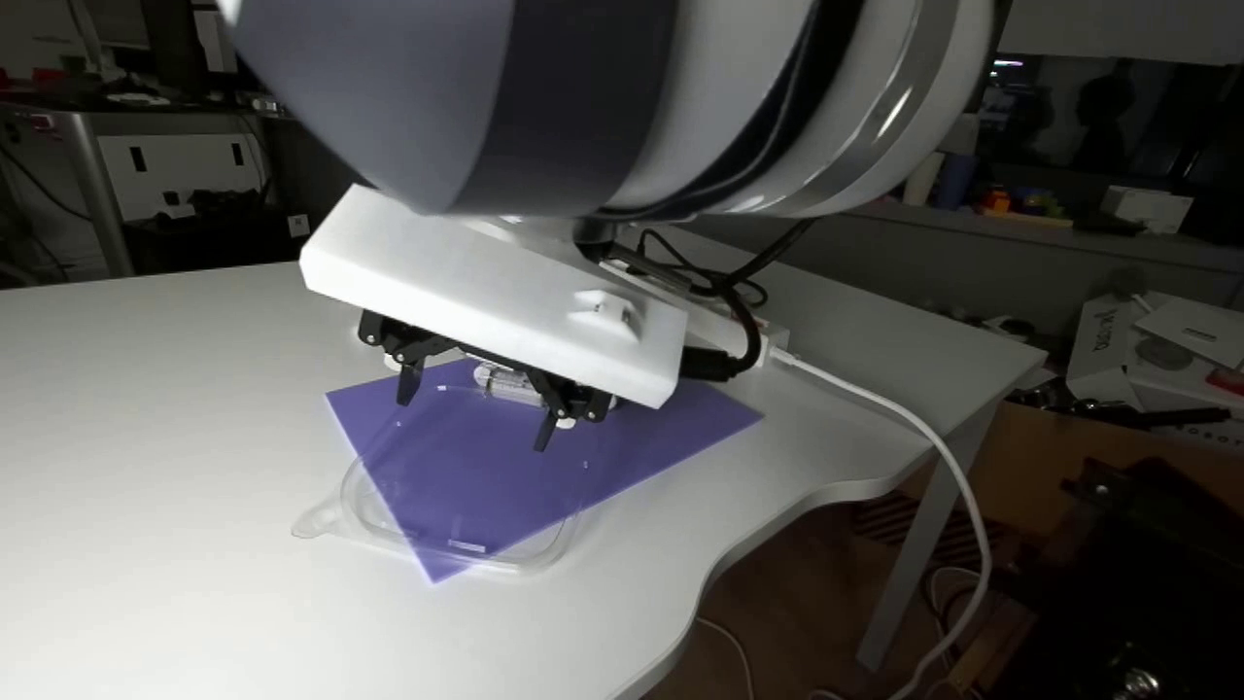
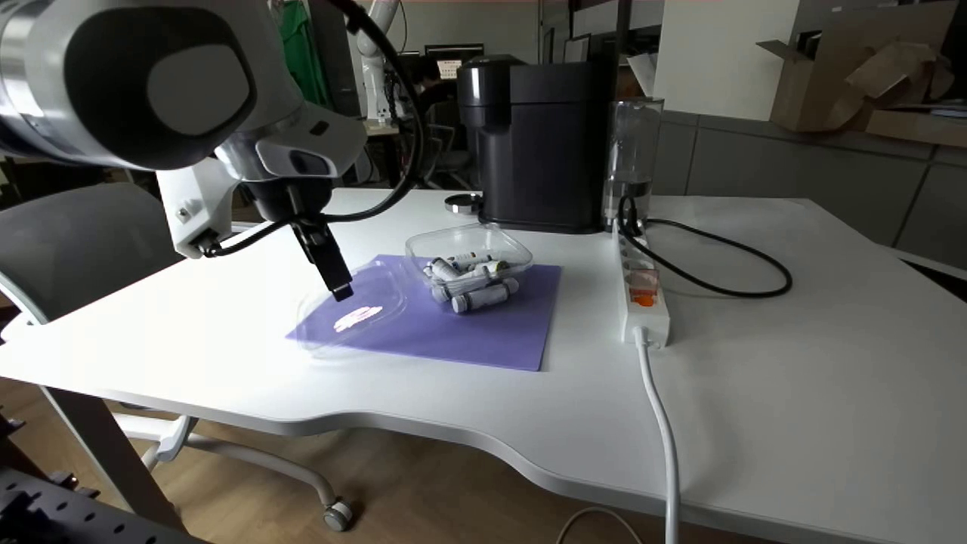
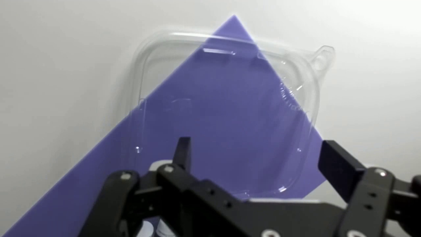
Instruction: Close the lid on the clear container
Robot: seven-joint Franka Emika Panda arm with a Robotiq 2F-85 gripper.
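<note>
at the left end of the purple mat (image 2: 468, 329), as it is seen in an exterior view, the lid (image 2: 370, 304) lies flat, partly on the mat and partly past its edge on the counter (image 2: 725, 363). above this same end of the mat is the gripper (image 3: 257, 141); in the wrist view it stands wide apart with nothing held in it. further right, on the back part of the mat, stands the clear container (image 2: 461, 240), uncovered, with white and grey cylinders (image 2: 468, 283); if the nearest one is inside or just in front, i cannot tell. behind the mat there is a black machine (image 2: 555, 151), and to the right of the mat, a white power strip (image 2: 630, 291).

about the progress, i judge that the closing is not yet begun: the lid is not taken and the container is not covered. what is left, probably, is to take the lid by its edge, bring it over the container and press it down. whether these two are joined, i cannot tell.
</note>
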